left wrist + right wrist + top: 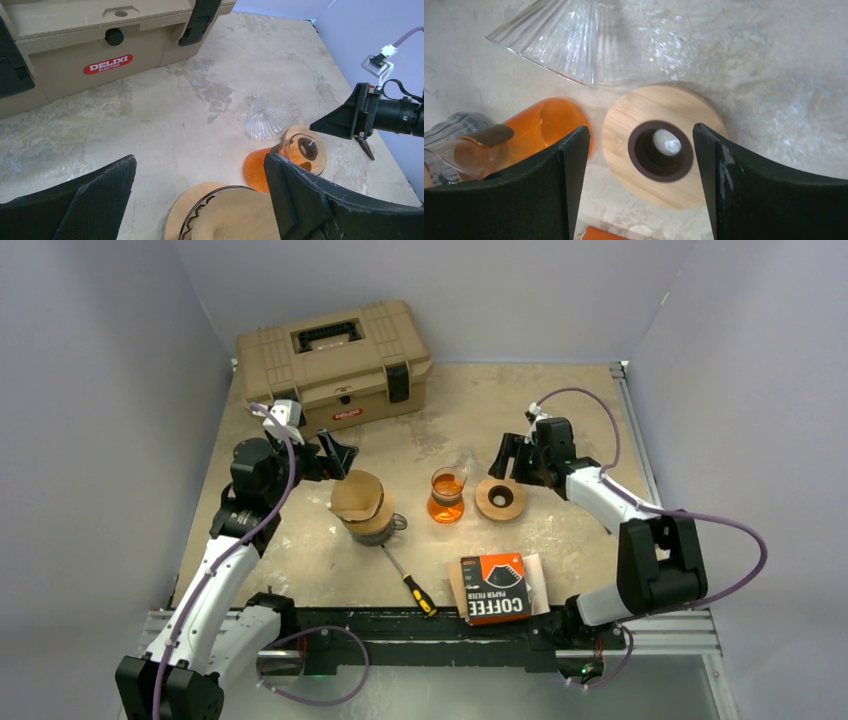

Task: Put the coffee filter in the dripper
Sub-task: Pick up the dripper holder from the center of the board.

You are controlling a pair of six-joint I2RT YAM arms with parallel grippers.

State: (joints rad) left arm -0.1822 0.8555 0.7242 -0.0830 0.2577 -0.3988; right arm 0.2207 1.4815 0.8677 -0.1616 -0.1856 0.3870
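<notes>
The brown coffee filter (357, 494) sits on the dripper (373, 525), just left of the orange jug (446, 496). A clear glass cone (264, 120) lies behind the jug, and a wooden ring (500, 498) sits on the tabletop (560, 410) just right of it. The left pincer (336, 454) and right pincer (504, 458) are both spread wide.
</notes>
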